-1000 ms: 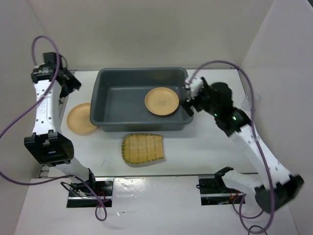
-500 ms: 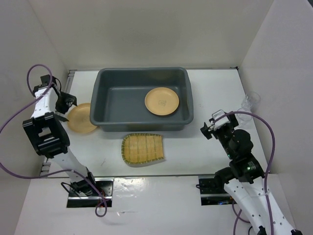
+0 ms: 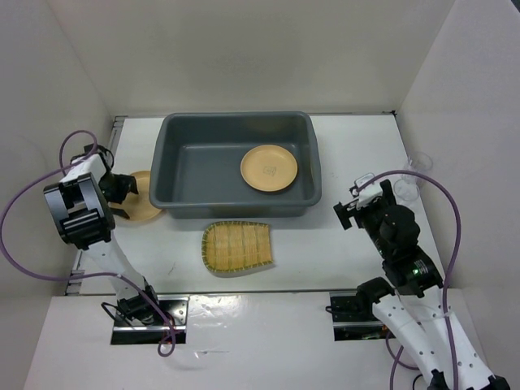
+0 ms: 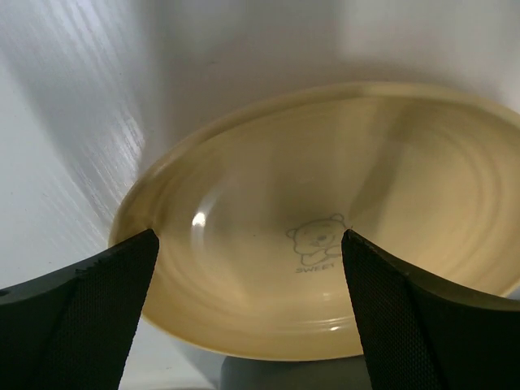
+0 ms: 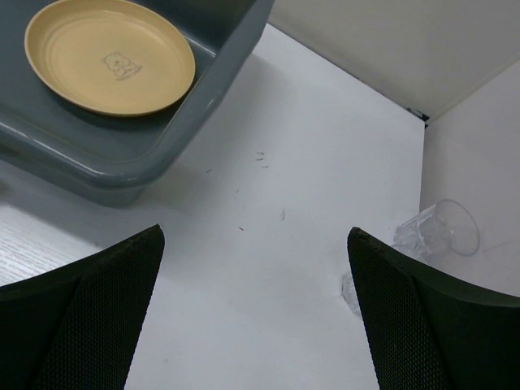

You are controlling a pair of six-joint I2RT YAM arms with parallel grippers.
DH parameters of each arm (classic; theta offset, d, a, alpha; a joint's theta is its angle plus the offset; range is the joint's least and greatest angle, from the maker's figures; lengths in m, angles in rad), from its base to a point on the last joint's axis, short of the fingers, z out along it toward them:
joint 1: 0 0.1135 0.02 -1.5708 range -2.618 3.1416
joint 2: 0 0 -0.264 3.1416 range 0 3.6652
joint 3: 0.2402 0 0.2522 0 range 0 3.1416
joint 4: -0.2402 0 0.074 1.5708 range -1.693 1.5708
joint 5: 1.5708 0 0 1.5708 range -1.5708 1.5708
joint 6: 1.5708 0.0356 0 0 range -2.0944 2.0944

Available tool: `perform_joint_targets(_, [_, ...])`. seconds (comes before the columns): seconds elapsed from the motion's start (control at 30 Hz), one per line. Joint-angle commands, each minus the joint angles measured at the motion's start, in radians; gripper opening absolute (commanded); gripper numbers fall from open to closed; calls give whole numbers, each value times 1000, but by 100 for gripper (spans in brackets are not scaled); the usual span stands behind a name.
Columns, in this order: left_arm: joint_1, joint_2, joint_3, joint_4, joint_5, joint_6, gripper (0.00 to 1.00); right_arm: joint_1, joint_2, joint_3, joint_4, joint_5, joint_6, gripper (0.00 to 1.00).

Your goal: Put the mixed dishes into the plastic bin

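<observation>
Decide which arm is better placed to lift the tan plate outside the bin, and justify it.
Left. The open left pincer faces that plate beside the bin's left wall; the right pincer sits on the bin's opposite side, near a clear cup.

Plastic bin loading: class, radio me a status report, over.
Left pincer open, facing outer plate. Right pincer open, empty. Second plate in bin; bamboo tray, clear cup on table. Nothing blocking.

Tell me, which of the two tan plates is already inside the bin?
The right plate, lying in the bin near its right wall. The other plate sits on the table left of it.
</observation>
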Motion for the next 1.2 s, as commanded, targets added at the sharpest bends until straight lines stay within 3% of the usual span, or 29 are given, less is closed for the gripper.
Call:
perform_joint_targets(0.0, [5, -9, 9, -16, -59, -37, 100, 6, 35, 19, -16, 42, 61, 98])
perform_joint_targets(0.13, [-18, -40, 61, -135, -233, -110, 100, 35, 104, 9, -5, 119, 73, 98])
perform_joint_targets(0.23, [-18, -51, 61, -205, -234, -191, 100, 79, 134, 9, 6, 160, 82, 98])
perform_joint_targets(0.67, [-76, -213, 78, -271, -295, -296, 100, 159, 164, 0, 15, 171, 82, 98])
perform_joint_targets(0.83, [-76, -318, -109, -222, -249, -373, 100, 208, 164, 0, 15, 162, 82, 98])
perform_joint_targets(1.17, [-55, -309, -275, -121, -105, -382, 100, 218, 154, 0, 15, 162, 73, 98])
